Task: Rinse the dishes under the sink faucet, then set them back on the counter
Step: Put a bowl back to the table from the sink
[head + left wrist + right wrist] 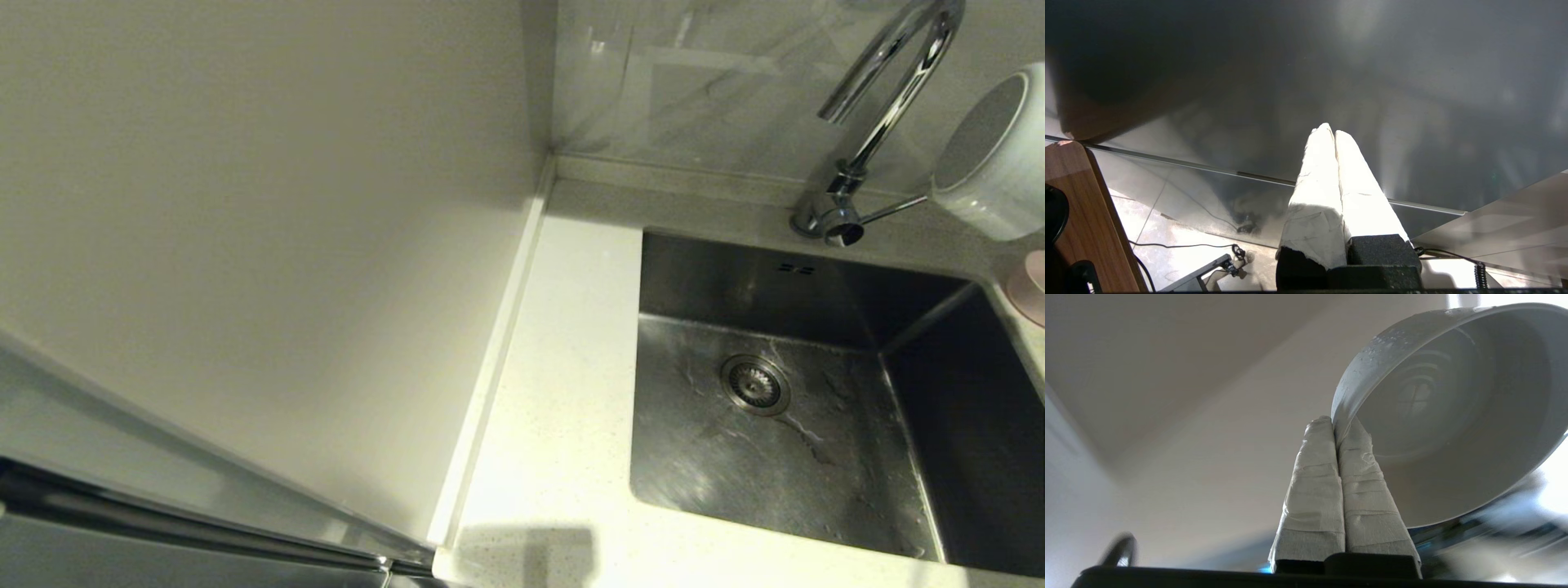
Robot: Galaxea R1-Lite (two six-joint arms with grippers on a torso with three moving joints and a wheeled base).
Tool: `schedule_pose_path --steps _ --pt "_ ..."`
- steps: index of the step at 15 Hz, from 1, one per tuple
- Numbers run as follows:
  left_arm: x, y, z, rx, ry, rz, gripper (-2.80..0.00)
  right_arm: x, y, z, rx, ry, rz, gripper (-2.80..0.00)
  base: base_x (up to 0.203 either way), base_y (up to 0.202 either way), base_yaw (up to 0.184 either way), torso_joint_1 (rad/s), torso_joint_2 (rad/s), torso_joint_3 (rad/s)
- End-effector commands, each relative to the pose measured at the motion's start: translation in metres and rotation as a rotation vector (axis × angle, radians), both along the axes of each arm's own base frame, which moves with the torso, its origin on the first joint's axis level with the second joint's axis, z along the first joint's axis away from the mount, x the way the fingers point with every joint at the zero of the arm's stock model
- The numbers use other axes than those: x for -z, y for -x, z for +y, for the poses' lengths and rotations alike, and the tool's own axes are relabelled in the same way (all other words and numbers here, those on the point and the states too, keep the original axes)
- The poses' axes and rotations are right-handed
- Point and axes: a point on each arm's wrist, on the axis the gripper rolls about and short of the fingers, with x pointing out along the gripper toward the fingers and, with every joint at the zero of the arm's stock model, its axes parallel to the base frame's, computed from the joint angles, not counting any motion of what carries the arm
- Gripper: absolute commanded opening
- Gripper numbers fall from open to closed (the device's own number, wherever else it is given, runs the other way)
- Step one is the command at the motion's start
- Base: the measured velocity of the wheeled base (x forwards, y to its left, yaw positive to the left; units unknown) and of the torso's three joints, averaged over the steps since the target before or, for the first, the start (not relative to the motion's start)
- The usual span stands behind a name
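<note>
- While the right gripper (1336,424) is clamping its taped fingers (1314,486) on the rim of the white bowl (1453,416), the bowl is showing up in the head view at the right edge, tipped on its side in the air above the counter, right of the faucet.
- Seen from the right wrist, the bowl is looking plain and round, its hollow facing the camera, with faint rings and a cross mark at its bottom and small water drops clinging to its rim.
- A pale pink bowl (1030,286) is peeking in at the right edge of the head view, sitting on the counter (563,343) beside the sink.
- The sink (816,457) is lying as a brushed steel basin, streaks of wet showing around its round drain strainer (755,384), two small overflow slots (796,268) in its back wall.
- The faucet (878,122) is standing behind the sink, its chrome gooseneck arching over it, its thin lever (894,208) pointing right.
- The left gripper (1334,131) is hanging off to the side near a dark glossy panel (1331,73), its white fingers pressed together on nothing.
</note>
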Motion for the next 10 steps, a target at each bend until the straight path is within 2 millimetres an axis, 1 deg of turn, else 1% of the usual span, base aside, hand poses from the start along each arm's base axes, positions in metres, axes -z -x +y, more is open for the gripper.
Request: schedule_pose_path --steps 1,2,3,4,6,7,10 --pt "0.001 0.000 0.000 0.000 0.000 0.003 -2.80 0.026 0.000 0.013 -0.054 -0.204 0.347 -2.80 0.000 0.000 0.000 0.000 0.00 0.000" --pt "0.001 0.000 0.000 0.000 0.000 0.003 -2.80 0.014 0.003 0.017 -0.064 -0.156 0.268 -2.80 0.000 0.000 0.000 0.000 0.00 0.000" --pt "0.001 0.000 0.000 0.000 0.000 0.003 -2.80 0.015 0.005 0.019 -0.066 -0.153 0.265 -2.80 0.000 0.000 0.000 0.000 0.00 0.000" --pt "0.001 0.000 0.000 0.000 0.000 0.003 -2.80 0.020 0.005 0.019 -0.068 -0.164 0.283 -2.80 0.000 0.000 0.000 0.000 0.00 0.000" --pt "0.001 0.000 0.000 -0.002 0.000 0.003 -2.80 0.019 0.005 0.020 -0.068 -0.157 0.272 -2.80 0.000 0.000 0.000 0.000 0.00 0.000" --pt "0.001 0.000 0.000 0.000 0.000 0.003 -2.80 0.016 0.007 0.020 -0.066 -0.137 0.238 -2.80 0.000 0.000 0.000 0.000 0.00 0.000" --pt "0.001 0.000 0.000 0.000 0.000 0.003 -2.80 -0.003 0.009 0.021 -0.066 0.007 -0.004 -2.80 0.000 0.000 0.000 0.000 0.00 0.000"
